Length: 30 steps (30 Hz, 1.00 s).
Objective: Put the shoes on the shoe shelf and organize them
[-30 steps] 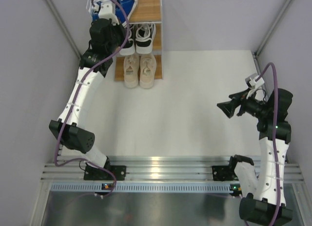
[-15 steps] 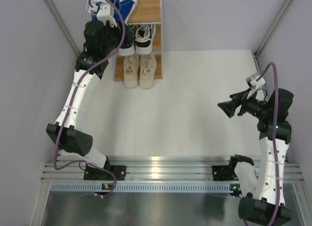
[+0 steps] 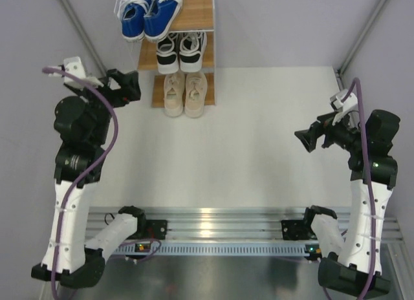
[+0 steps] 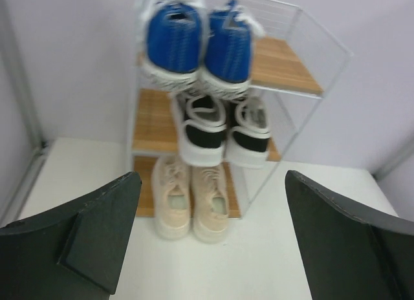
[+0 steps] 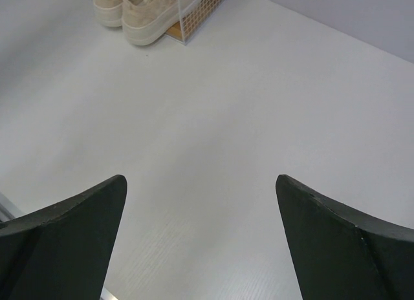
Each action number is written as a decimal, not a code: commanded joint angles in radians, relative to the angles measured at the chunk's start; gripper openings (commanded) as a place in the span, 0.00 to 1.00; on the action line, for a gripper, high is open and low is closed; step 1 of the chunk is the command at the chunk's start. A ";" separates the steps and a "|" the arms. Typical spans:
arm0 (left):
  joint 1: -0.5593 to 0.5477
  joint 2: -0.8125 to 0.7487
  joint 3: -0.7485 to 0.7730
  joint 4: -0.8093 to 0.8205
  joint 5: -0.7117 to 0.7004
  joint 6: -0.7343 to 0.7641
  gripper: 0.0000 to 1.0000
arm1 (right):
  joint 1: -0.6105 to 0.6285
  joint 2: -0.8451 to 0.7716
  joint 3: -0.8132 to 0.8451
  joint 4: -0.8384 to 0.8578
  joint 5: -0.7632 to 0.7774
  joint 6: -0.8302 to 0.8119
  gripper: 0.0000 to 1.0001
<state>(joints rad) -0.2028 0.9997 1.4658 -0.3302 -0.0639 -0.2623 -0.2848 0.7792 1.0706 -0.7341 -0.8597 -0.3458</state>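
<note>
- A white counter (image 3: 259, 132) fills a small booth with pale grey walls (image 3: 291, 22), and a metal rail (image 3: 207, 219) runs along its near edge, where both arm bases sit.
- The shoe shelf (image 3: 197, 9) stands at the far edge of the counter, left of centre and against the back wall. It has three stepped wooden boards in a thin white wire frame.
- The blue sneakers (image 3: 150, 12) sit side by side on the top board, heels toward the arms. The right end of that board is bare wood.
- The black-and-white sneakers (image 3: 181, 51) are paired on the middle board, heels also toward the arms.
- The beige sneakers (image 3: 185, 93) rest on the bottom board, and their heels stick out past its front edge over the counter.
- The left fingers (image 4: 97, 238) are spread wide with nothing between them. They face the shelf from the left side and are well apart from it (the left wrist view frames all three pairs between them).
- The right fingers (image 5: 65, 235) are also spread wide and grip nothing. They hang above bare counter on the right side and point left.
- In the right wrist view, the beige pair and a corner of the shelf show at the upper left.
- A purple cable (image 3: 110, 135) loops along each arm.
</note>
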 commanded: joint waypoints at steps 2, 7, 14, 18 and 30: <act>0.011 -0.165 -0.180 -0.128 -0.332 0.003 0.98 | -0.017 0.009 0.039 0.060 0.147 0.104 0.99; 0.011 -0.289 -0.399 -0.193 -0.375 -0.064 0.98 | -0.017 0.031 0.043 0.062 0.235 0.183 0.99; 0.011 -0.406 -0.573 -0.245 -0.284 -0.268 0.98 | -0.017 0.002 0.040 0.087 0.409 0.205 0.99; 0.011 -0.461 -0.617 -0.282 -0.235 -0.314 0.98 | -0.017 -0.011 0.022 0.087 0.520 0.252 0.99; 0.011 -0.524 -0.636 -0.352 -0.149 -0.362 0.98 | -0.017 0.002 -0.024 0.096 0.890 0.429 0.99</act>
<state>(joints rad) -0.1951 0.4965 0.8394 -0.6697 -0.2379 -0.6025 -0.2890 0.7795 1.0401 -0.6743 -0.0612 0.0307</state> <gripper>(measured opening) 0.983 0.993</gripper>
